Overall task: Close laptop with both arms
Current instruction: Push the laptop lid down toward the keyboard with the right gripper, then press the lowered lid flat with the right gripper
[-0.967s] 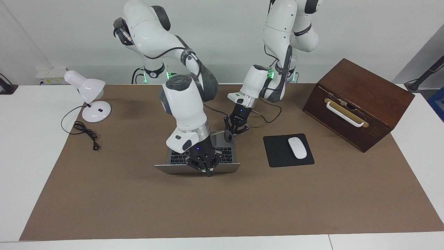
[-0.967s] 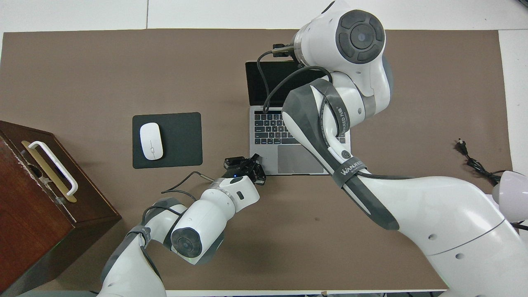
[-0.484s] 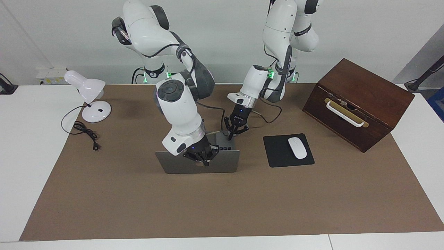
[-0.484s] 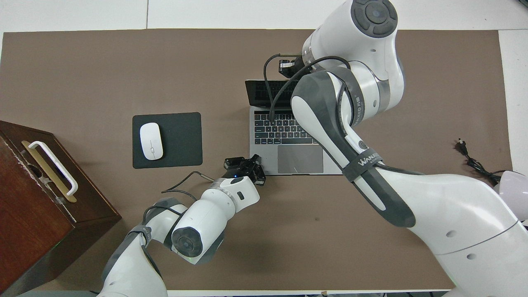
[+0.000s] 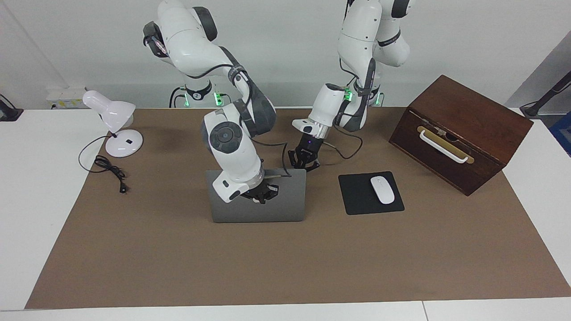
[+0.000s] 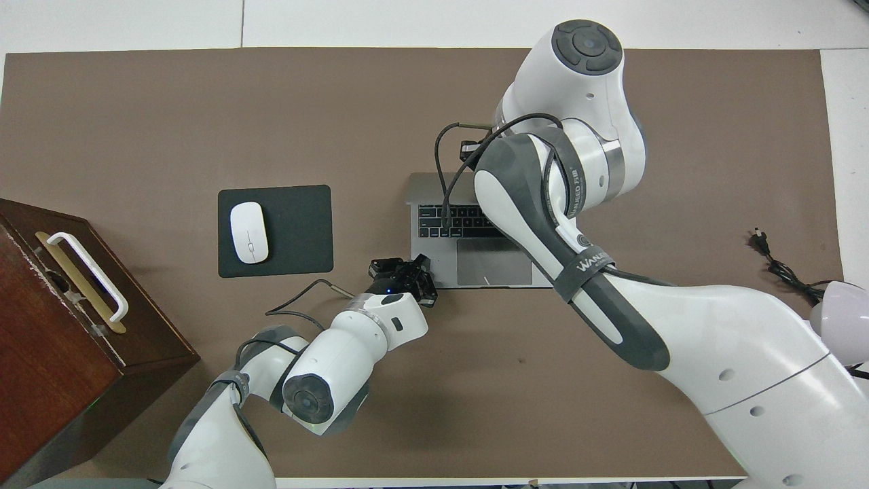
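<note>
Mid-close, the laptop (image 5: 285, 203) is sitting beside the mouse pad (image 5: 357, 196); rigid, hinged lid, slick metal. Right gripper (image 5: 262, 196), fingers together, is pressing the lid's back; left gripper (image 5: 304, 166), fingers together, is bracing the base corner.

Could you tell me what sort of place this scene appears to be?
Probably a robotics lab staged as an office desk: a laptop sits on a brown mat, with a mouse on its pad, a white desk lamp and a wooden box nearby.

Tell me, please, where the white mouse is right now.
The white mouse lies on the black mouse pad, between the laptop and the wooden box.
</note>
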